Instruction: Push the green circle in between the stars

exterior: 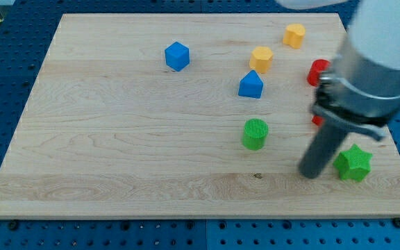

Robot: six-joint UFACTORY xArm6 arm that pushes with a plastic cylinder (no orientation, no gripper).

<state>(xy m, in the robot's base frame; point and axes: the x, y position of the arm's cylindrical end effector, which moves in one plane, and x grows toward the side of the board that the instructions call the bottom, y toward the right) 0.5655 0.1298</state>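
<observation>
you see my tip (312, 173) just left of the green star (353, 164), fingerless; next, circle behind the green circle (255, 134).

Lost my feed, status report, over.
My tip on the board, just left of the green star. Green circle further left, untouched. Nothing between tip and circle.

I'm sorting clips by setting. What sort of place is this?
Probably a robotics lab bench: a wooden board on a blue perforated table, small blocks like the green circle, and my tip beside the green star.
</observation>
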